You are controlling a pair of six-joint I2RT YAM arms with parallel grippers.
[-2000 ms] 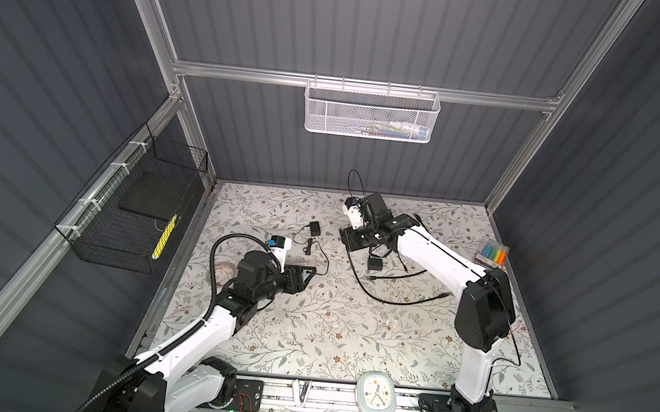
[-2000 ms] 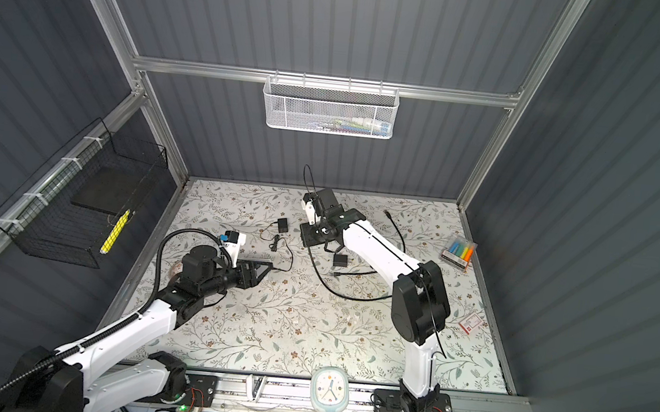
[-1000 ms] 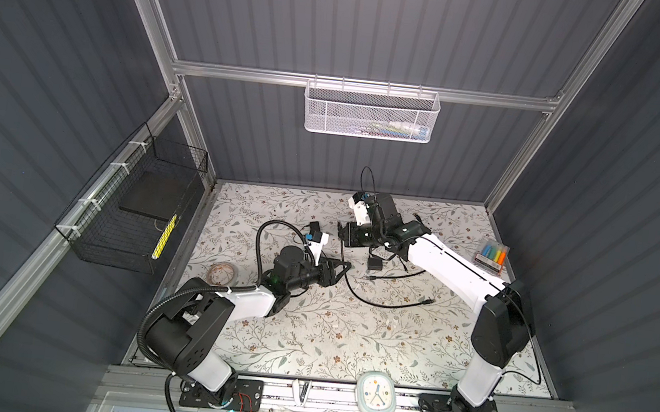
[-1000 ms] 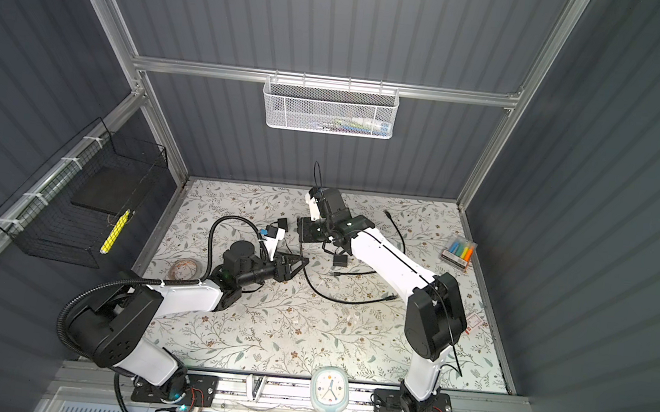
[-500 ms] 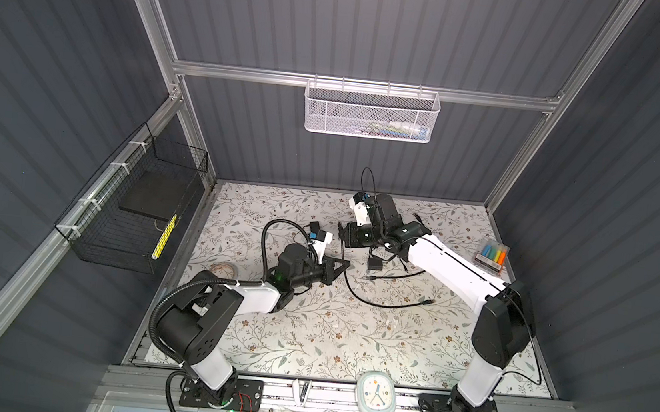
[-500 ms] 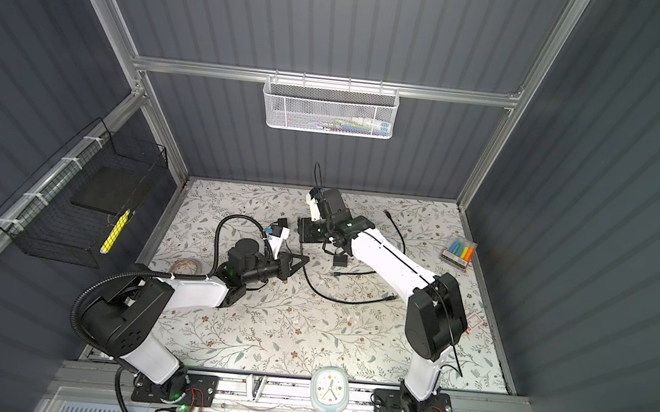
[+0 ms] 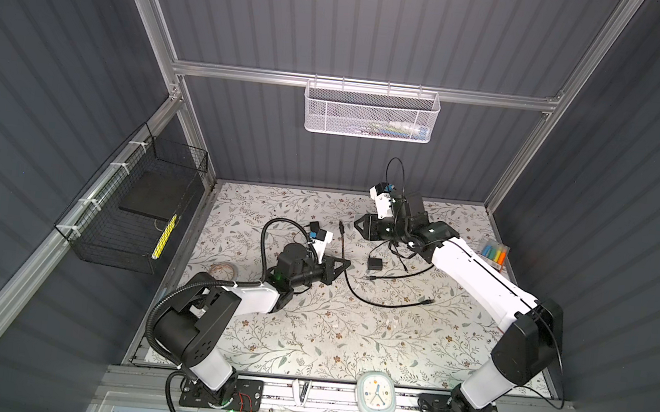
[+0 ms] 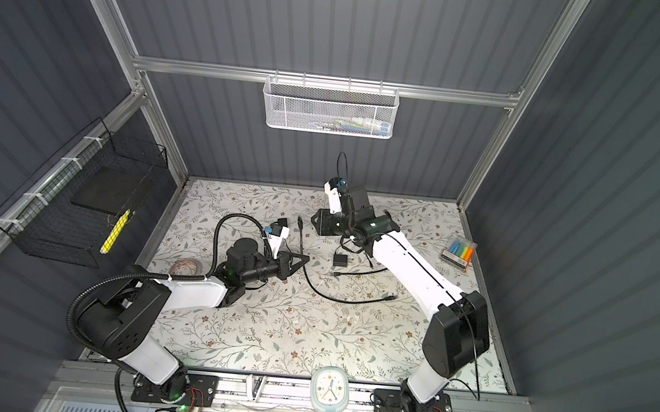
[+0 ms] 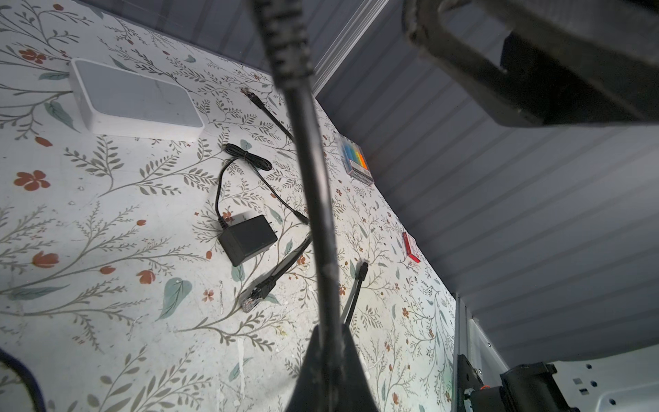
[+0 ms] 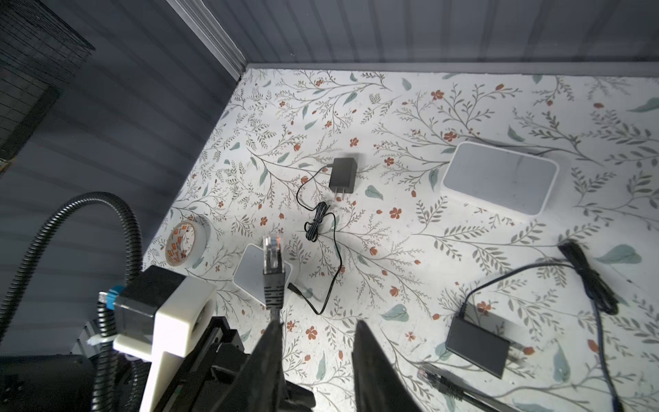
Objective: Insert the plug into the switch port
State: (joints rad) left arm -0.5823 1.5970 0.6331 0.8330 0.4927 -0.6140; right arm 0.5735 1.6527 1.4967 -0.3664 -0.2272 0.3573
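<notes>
Left gripper (image 7: pixel 345 264) clamped on the cable (image 9: pixel 313 178), right gripper (image 10: pixel 317 323) with its jaws apart
On the table (image 7: pixel 347 342): two switches, the large switch (image 10: pixel 499 178) near the back edge and the small switch (image 10: pixel 248 274) by the one tape roll (image 10: pixel 185 246); two adapters (image 10: pixel 342 174) (image 10: pixel 478 346). The plug (image 10: pixel 272 249) sticks up past the left gripper, in the air, in no port. A second ago the left jaws stood apart and the right ones were pinched

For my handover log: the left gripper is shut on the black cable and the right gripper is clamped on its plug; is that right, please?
Not quite: the right gripper stands open beside the plug, as the right wrist view shows. The left gripper is shut on the black cable.
</notes>
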